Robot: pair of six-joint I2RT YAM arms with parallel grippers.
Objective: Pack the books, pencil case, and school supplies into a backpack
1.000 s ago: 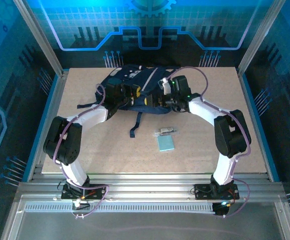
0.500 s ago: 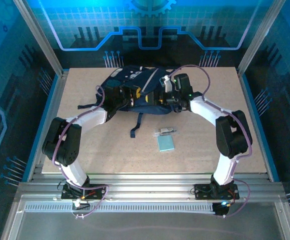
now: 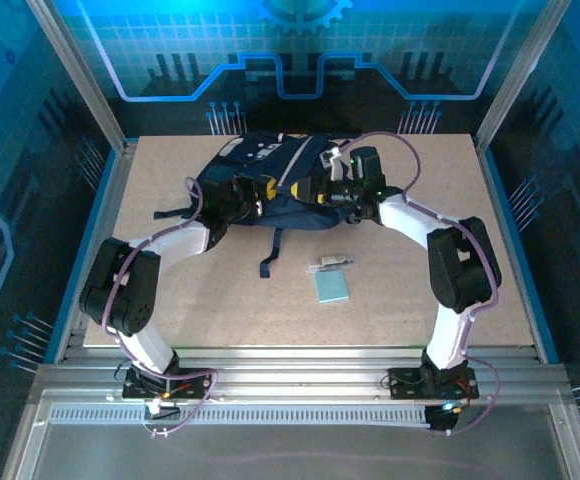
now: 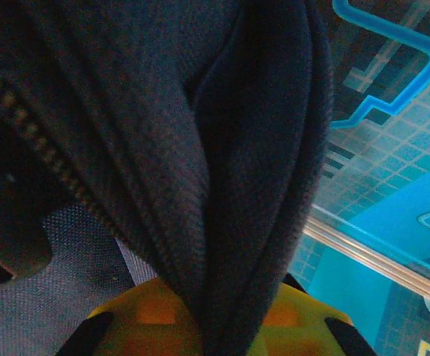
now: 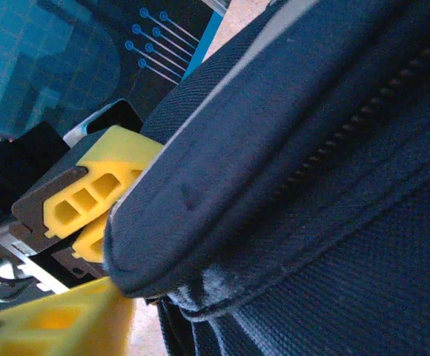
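Left wrist: left gripper (image 4: 216,330) clamped on a fold of backpack (image 4: 222,148) fabric. Right gripper (image 3: 322,190) at zippered rim, just beside own finger (image 5: 59,322); grip cannot tell. Step, likely: opening mouth. Next: secure rim, spread. Light-blue pad (image 3: 331,287) well apart from fingers, unpacked.

The backpack (image 3: 265,158) occupies the far centre of the table (image 3: 170,300). The left gripper (image 3: 268,190) and right gripper (image 3: 317,193) crowd the backpack's near edge, close together. A dark strap (image 3: 270,254) trails toward the arms. The corridor between the arms is obstructed only by the light-blue pad (image 3: 331,287) and the small clip (image 3: 329,262) just behind it. Bare board runs along both side edges, bounded by the enclosure rails.
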